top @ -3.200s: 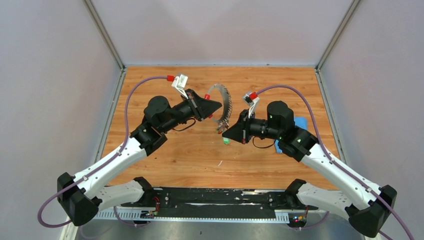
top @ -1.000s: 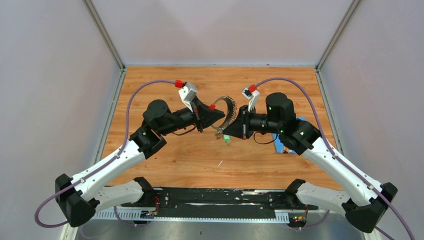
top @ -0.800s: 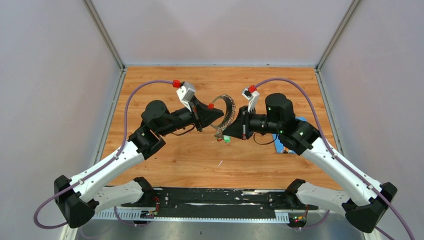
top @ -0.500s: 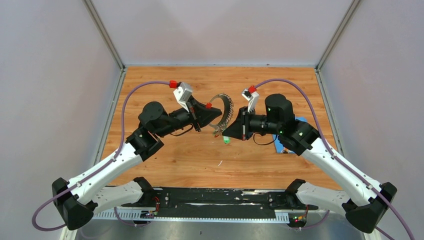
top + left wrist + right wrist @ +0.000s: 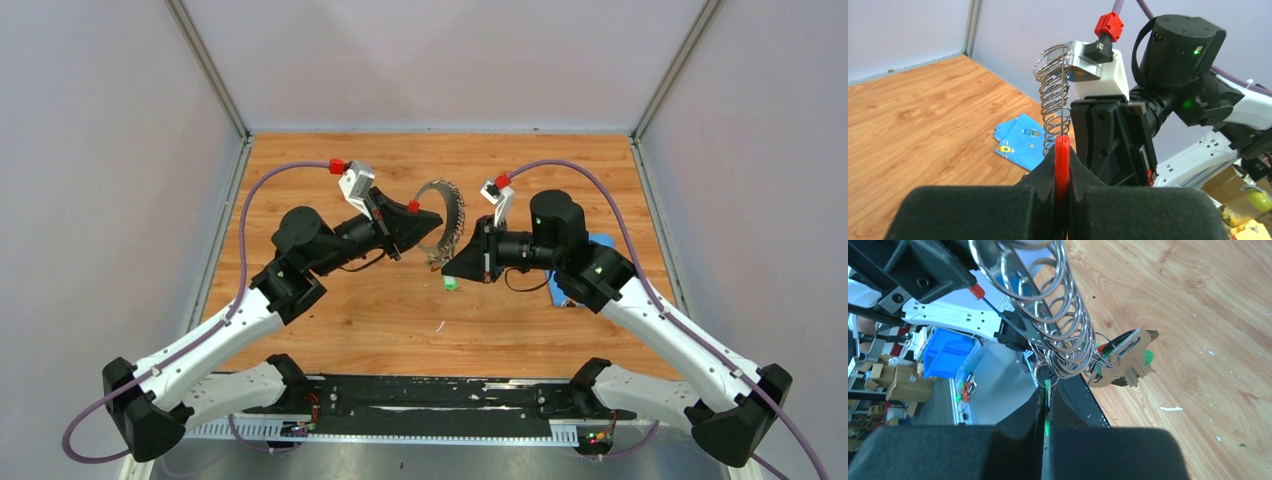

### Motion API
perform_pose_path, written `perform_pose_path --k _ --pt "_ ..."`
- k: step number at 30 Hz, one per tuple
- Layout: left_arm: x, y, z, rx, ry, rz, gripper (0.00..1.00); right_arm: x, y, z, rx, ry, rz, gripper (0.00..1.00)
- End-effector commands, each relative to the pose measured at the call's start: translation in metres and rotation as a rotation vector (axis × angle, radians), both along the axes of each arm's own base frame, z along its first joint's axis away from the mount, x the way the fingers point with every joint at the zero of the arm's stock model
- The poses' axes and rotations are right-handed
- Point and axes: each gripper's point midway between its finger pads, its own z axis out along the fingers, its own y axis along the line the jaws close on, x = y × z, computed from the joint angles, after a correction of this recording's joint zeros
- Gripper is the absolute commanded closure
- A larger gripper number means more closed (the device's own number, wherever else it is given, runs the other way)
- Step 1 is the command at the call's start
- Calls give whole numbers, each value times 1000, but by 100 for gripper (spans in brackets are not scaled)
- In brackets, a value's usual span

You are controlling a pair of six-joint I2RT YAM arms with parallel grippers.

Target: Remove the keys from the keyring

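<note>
The keyring (image 5: 447, 212), a silvery coil-edged ring, hangs in the air between my two grippers. My left gripper (image 5: 434, 221) is shut on its red curved part (image 5: 1062, 159), and the coil (image 5: 1054, 100) rises above my fingers. My right gripper (image 5: 446, 268) is shut on a green-capped key (image 5: 1047, 389) that hangs from the ring's lower end (image 5: 1063, 325). Several more keys (image 5: 1124, 362) dangle in a bunch beside it. One green-capped key (image 5: 451, 284) hangs among them.
A blue cloth piece (image 5: 603, 246) lies on the wooden table by my right arm; it also shows in the left wrist view (image 5: 1020, 141). Grey walls enclose the table on three sides. A small white scrap (image 5: 439, 326) lies nearer the front.
My left gripper has drawn back to the left and tilted, carrying the ring's top slightly left and farther away. My right gripper has shifted slightly left and keeps its hold.
</note>
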Motion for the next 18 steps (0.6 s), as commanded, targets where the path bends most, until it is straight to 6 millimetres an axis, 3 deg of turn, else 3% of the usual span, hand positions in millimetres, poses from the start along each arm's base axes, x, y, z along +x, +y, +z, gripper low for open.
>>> perform_pose_path --k 1,10,18 --pt "-3 1 27 -108 -14 -6 100 -11 2 6 41 -22 76 99" --pt "6 -8 17 -125 37 -6 100 -20 5 28 45 -110 121 99" --pt "8 -10 15 -133 29 -5 100 -9 -3 31 -46 -124 63 99"
